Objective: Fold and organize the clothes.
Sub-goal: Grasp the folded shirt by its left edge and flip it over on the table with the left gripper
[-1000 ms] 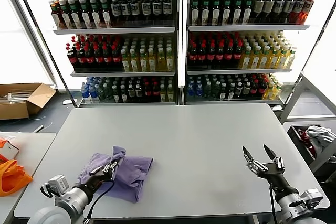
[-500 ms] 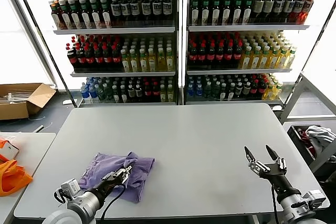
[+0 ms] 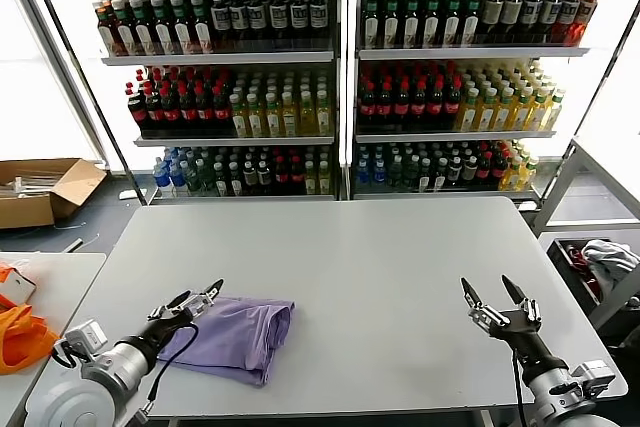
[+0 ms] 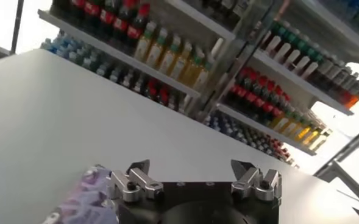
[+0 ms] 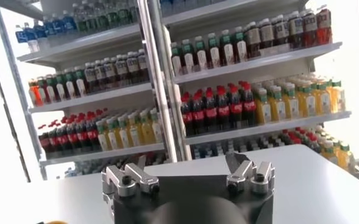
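Peeking in from the head view's left edge, an orange fabric item (image 3: 22, 337) is cut off by the frame, so only part of it shows on a side table (image 3: 60, 272). Off at the right edge, a whitish-grey cloth heap (image 3: 605, 259) sits in a dark bin, partly hidden. The lavender T-shirt (image 3: 236, 335) lies folded on the grey surface (image 3: 350, 267), near its front-left corner; any print on it can't be made out from here. In the left wrist view only a blurred sliver of it (image 4: 85, 198) shows, just beside one finger.

Now the arms: the left gripper (image 3: 186, 302) reaches in low from the bottom-left, forearm slanting up toward the T-shirt's left edge, fingers spread wide and holding nothing. Whether a fingertip touches the fabric is hard to tell. The right gripper (image 3: 497, 299) hovers over the surface near its front-right corner, well apart from the T-shirt, its two fingers splayed wide and pointing up and away, nothing between them. Behind the surface, shelves of bottled drinks (image 3: 340, 77) fill the background.
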### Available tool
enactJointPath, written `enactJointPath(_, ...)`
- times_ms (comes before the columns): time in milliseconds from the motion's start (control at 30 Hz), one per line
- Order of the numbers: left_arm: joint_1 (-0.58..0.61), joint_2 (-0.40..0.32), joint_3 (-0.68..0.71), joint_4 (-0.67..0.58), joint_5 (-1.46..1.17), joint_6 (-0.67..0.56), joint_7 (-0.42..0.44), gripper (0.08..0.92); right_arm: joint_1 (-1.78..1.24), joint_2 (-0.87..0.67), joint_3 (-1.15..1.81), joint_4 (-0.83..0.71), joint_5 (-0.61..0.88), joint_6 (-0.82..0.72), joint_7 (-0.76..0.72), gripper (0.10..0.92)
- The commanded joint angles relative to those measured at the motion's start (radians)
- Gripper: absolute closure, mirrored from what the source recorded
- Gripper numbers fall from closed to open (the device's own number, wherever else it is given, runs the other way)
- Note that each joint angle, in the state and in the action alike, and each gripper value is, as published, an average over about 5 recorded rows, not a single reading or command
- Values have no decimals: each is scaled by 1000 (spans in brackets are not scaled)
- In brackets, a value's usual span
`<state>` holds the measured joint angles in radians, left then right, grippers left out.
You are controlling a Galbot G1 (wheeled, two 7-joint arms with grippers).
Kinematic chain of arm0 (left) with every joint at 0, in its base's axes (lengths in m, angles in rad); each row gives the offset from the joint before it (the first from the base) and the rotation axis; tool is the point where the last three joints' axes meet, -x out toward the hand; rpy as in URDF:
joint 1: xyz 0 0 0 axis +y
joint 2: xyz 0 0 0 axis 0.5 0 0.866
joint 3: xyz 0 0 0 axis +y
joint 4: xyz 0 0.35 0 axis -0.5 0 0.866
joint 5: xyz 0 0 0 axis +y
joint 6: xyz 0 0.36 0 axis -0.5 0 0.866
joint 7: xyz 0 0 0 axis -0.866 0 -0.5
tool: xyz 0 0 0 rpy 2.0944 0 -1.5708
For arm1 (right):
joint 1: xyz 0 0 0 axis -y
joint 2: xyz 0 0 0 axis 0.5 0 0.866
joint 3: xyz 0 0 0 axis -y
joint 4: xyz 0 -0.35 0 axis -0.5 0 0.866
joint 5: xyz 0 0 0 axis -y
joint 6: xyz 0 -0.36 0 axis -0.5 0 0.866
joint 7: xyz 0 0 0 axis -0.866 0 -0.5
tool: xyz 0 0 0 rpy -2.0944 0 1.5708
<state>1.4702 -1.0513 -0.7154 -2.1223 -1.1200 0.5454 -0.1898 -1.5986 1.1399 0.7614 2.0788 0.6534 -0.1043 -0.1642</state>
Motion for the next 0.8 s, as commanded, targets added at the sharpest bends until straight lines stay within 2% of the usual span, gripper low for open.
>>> enactJointPath(33, 0, 75, -105, 227, 216, -29, 60, 178, 0, -3, -10, 1, -8, 1, 0, 203)
enactJointPath(367, 30, 37, -62, 274, 336, -33, 114, 177, -16, -1, -8, 16, -30, -2, -1, 203)
enactJointPath(800, -1, 0, -15, 217, 261, -6, 96, 177, -15, 11, 1, 30, -32, -10, 3, 203)
